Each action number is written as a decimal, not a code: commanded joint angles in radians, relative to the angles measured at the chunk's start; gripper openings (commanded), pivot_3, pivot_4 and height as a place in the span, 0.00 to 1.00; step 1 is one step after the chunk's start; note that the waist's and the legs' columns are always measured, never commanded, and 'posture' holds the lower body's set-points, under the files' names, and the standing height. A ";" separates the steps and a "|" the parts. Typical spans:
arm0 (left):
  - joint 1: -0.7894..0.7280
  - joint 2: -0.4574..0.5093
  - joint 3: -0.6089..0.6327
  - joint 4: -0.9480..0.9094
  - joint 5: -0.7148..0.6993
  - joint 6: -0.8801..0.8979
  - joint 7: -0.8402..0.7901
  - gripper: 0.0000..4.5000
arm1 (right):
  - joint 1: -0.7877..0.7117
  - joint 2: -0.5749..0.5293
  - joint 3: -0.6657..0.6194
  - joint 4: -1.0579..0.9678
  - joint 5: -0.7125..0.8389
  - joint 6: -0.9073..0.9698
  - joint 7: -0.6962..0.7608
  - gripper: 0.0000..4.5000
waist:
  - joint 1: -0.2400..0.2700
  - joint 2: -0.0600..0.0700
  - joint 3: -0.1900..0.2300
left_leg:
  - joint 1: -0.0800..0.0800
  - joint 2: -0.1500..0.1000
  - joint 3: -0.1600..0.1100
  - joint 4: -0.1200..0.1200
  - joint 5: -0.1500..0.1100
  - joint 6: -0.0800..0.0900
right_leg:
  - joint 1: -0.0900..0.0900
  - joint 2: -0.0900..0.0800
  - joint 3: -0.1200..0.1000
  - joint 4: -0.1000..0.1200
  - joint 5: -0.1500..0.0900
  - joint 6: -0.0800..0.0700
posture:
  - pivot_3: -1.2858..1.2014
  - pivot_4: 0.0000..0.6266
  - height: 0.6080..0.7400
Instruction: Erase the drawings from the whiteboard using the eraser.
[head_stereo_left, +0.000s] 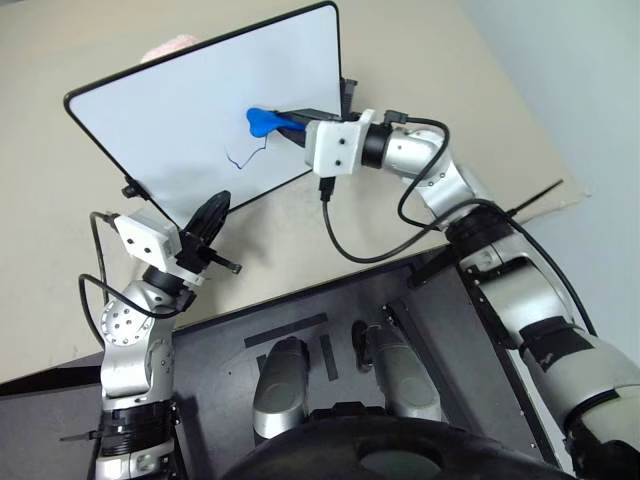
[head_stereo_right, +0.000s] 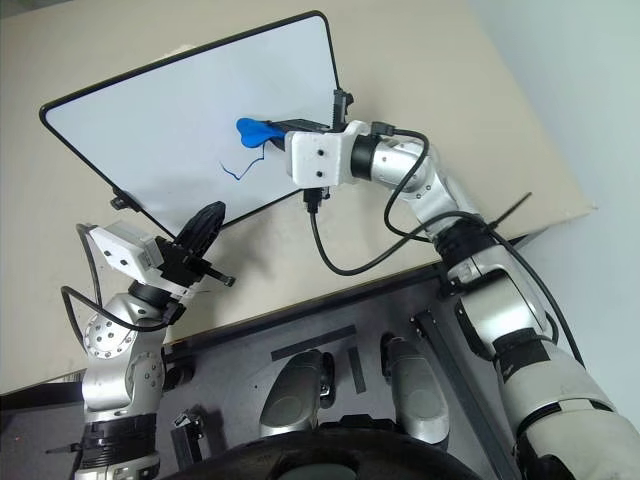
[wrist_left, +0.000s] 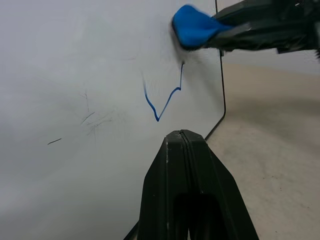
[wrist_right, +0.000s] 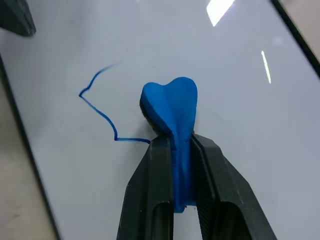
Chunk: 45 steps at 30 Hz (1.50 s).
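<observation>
The right arm reaches forward and bends across toward the left, wrist level, its claw (wrist_right: 181, 150) pointing leftward with both black fingers (wrist_right: 150, 195) clamped on the eraser (wrist_right: 172, 107). The left arm stands bent and low on the left, its claw (wrist_left: 182, 145) angled slightly upward, fingers pressed together with nothing between them.

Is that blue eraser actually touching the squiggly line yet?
Cannot tell. In the right wrist view the eraser sits at one end of the drawing, hiding any contact with the line or whiteboard.
</observation>
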 joint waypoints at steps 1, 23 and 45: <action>0.003 -0.004 0.006 -0.017 0.000 -0.026 0.004 0.00 | -0.066 0.008 0.038 0.141 -0.113 -0.122 -0.165 0.06 | 0.000 0.000 0.000 | 0.000 0.000 0.000 0.000 0.000 0.000 | 0.000 0.000 0.000 0.000 0.000 0.000 | 0.52 0.24 1.00; 0.017 -0.001 0.009 -0.035 -0.002 -0.028 0.014 0.00 | -0.166 0.010 0.066 0.357 -0.261 -0.231 -0.485 0.06 | -0.004 0.000 0.000 | -0.001 0.001 0.000 0.001 -0.001 0.000 | -0.001 0.000 0.000 -0.001 0.003 -0.001 | 0.52 0.24 1.00; 0.016 0.006 0.012 -0.038 -0.006 -0.020 0.011 0.00 | -0.127 0.034 0.122 0.405 -0.316 -0.177 -0.523 0.06 | -0.008 0.000 0.000 | 0.000 0.001 0.000 0.000 -0.001 0.000 | -0.002 0.000 -0.001 -0.001 0.004 -0.002 | 0.52 0.24 1.00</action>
